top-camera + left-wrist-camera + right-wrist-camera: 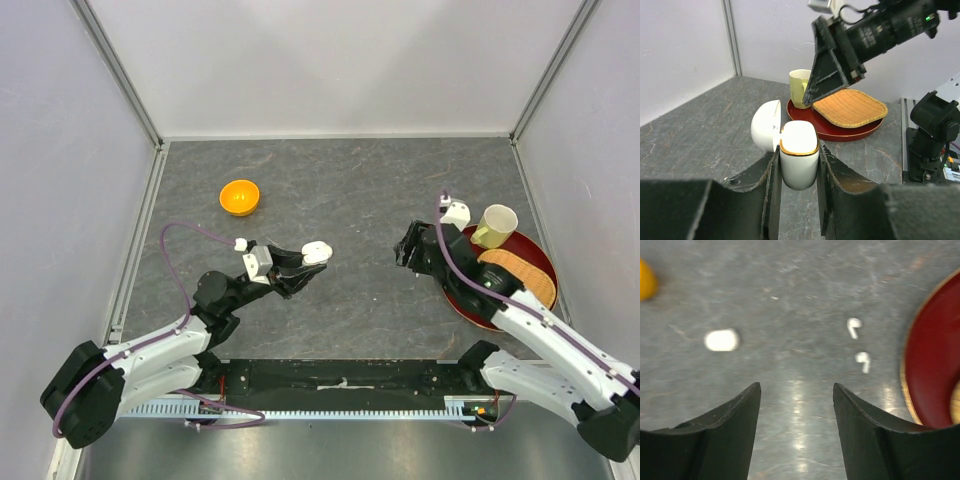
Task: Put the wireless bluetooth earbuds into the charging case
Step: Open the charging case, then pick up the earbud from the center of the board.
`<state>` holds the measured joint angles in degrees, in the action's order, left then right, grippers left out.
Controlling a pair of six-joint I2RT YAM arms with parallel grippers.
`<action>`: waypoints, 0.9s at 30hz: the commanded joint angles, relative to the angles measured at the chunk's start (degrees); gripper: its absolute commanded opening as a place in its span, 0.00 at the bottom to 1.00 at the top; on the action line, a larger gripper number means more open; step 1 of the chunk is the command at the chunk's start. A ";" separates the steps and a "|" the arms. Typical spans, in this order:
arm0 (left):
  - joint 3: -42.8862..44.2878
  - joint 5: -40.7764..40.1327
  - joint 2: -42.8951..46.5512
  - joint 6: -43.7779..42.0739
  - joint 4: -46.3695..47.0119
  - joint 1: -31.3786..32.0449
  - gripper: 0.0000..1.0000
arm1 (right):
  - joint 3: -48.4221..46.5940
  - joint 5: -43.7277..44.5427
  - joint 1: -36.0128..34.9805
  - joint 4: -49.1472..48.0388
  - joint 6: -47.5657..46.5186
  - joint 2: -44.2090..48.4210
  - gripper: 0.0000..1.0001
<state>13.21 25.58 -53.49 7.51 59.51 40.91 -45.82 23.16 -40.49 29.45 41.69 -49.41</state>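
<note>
My left gripper point(303, 264) is shut on the open white charging case point(317, 252) and holds it above the table. In the left wrist view the case body point(799, 160), with its gold rim, sits between my fingers, its lid point(765, 125) swung open to the left. My right gripper point(406, 245) is open and empty, hovering above the table; its jaws stand wide apart in the right wrist view point(797, 386). Two tiny white earbuds point(854, 327) point(863, 361) lie on the table ahead and to the right of it. The top view shows only a small bit of one.
A red tray point(470, 305) at the right holds a woven mat point(520, 275) and a pale cup point(495, 225). An orange bowl point(240, 197) stands at the back left. A blurred white oval point(721, 340) shows at the left of the right wrist view.
</note>
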 commanded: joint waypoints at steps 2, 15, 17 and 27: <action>0.15 -0.80 1.20 -2.67 0.79 0.14 0.02 | -2.34 0.05 4.19 6.32 -11.88 -7.97 0.67; 0.15 -1.15 1.90 -3.73 -0.71 0.05 0.02 | -3.48 1.11 7.17 2.63 -16.82 -23.10 0.67; 0.15 -1.15 1.90 -3.73 -0.71 0.14 0.02 | -3.66 0.05 8.05 2.28 -17.87 -24.94 0.66; -0.03 -1.15 1.46 -3.64 -0.27 0.05 0.02 | -2.25 -8.83 14.56 -4.05 -18.58 -30.03 0.60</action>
<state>13.17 25.56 -52.34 6.26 57.30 40.91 -47.13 17.28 -26.68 29.45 24.10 -77.01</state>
